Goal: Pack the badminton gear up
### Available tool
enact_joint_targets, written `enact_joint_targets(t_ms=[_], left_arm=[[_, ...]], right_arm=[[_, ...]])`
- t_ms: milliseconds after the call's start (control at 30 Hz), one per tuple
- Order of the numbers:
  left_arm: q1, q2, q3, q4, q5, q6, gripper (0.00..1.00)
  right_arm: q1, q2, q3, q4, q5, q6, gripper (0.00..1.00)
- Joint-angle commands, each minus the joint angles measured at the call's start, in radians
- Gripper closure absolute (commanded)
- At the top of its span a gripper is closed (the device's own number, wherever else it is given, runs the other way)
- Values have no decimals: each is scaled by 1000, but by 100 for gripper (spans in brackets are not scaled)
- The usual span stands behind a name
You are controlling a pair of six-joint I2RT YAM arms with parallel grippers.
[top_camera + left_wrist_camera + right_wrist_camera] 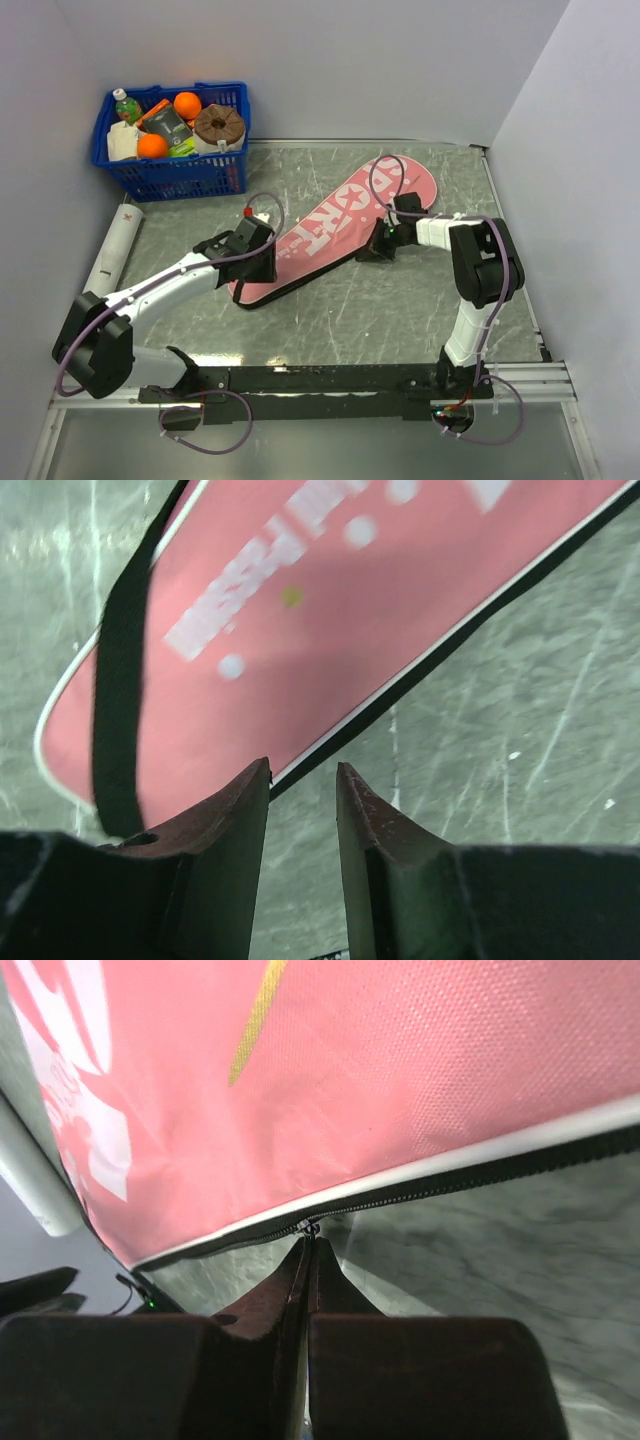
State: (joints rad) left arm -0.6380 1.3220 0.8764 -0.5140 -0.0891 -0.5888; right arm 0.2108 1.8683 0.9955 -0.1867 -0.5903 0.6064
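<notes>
The pink "SPORT" case [330,225] lies flat and diagonal across the middle of the table, its black-edged rim and zipper facing the arms. My right gripper [373,250] sits at the case's near edge, shut on the small metal zipper pull [312,1228], with the pink cover [400,1080] just beyond the tips. My left gripper [267,267] hovers at the case's narrow lower-left end, open. Only bare table shows between its fingers [245,810], and the case's black edge [420,670] runs just ahead of them. A long white tube [118,250] lies at the far left.
A blue plastic basket [225,170] holding oranges, a bottle and packets stands at the back left. The case's black strap [115,680] loops over its narrow end. Grey walls close in the left, back and right sides. A black rail [330,380] runs along the near edge.
</notes>
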Motion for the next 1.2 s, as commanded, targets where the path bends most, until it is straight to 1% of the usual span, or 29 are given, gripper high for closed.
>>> enact_joint_targets(t_ms=[0,133,333,467,567,733,800,900,967,1067,1100,1133,1167], left_arm=[[8,-10,-8,-52,-29,-46,61],[17,-49,-20,-92,-58,-63,59],[101,-101,-56,-110,-51,-68,57],[185,-107,-79,-90,-26,-45,57],[234,-89,-93,-64,-3,-22,57],[271,-27,-105,-11,38,6,57],[296,-6,-117,29,75,14,56],[307,40,-116,63,80,20,57],[307,74,-119,80,101,20,60],[307,108,-129,112,127,12,69],[307,117,-134,123,146,4,73],[308,120,-139,135,149,1,80],[307,124,-142,140,152,-3,82]], right_arm=[[-39,-15,78,-34,46,-39,100],[-59,-11,104,-53,79,-43,100],[-68,20,111,-40,76,-36,100],[-73,23,107,-36,69,-37,100],[-71,19,106,-36,72,-37,100],[-71,11,101,-33,67,-39,100],[-73,8,98,-34,66,-42,100],[-68,8,103,-36,61,-46,100],[-51,6,98,-37,58,-51,100],[-10,-4,91,-48,76,-59,100],[2,-8,88,-48,79,-60,100],[15,-9,84,-51,84,-62,100],[51,-11,86,-56,92,-63,100]])
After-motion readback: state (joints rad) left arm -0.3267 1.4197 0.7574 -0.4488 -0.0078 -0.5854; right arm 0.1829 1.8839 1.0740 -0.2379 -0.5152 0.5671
